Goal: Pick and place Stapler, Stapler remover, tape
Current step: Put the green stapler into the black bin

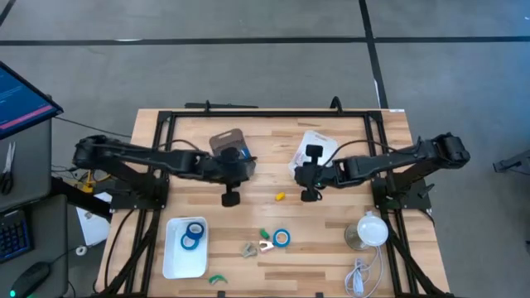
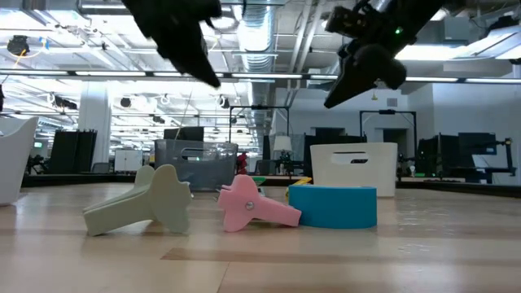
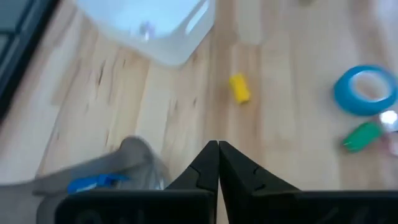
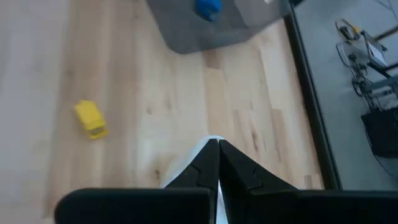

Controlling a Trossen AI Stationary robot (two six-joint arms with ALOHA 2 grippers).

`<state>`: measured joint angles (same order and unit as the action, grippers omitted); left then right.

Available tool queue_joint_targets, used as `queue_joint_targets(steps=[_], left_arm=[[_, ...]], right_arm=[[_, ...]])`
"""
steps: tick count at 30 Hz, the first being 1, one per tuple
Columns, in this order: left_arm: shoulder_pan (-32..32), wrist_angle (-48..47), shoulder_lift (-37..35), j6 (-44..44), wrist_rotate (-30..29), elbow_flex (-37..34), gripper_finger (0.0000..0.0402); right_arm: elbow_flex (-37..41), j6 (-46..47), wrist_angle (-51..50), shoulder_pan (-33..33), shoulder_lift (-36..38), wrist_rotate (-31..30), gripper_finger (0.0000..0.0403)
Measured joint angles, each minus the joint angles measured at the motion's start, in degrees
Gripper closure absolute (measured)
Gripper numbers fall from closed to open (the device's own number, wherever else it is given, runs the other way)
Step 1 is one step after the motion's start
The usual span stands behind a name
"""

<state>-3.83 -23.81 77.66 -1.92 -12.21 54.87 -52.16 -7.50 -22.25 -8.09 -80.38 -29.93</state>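
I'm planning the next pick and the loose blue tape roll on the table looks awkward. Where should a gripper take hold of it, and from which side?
The tape roll lies flat on the table, hole facing up. Probably best to come straight down from above, one finger in the pale core and one outside, pinching the ring wall on the side away from the green piece and staple remover beside it.

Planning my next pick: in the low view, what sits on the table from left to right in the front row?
Pale green stapler remover → pink stapler remover → blue tape roll.
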Motion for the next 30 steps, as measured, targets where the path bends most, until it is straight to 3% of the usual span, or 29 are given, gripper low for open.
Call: queue_joint_targets(steps=[4, 13, 30], left_arm=[[-3.72, 0.02, -4.69, -0.04, -2.64, -0.54, 0.0399], [-9.72, -0.08, -11.76, -4.27, -2.77, -3.86, 0.0399], [-10.81, 0.32, -12.06, -4.42, -2.77, -4.13, 0.0399]], right_arm=[[0.0, 1.97, 0.02, -2.29, -0.02, 0.0, 0.0403], [0.0, 3.09, 0.21, -4.07, -0.02, 0.04, 0.0403], [0.0, 3.06, 0.57, -3.68, -0.06, 0.07, 0.0403]])
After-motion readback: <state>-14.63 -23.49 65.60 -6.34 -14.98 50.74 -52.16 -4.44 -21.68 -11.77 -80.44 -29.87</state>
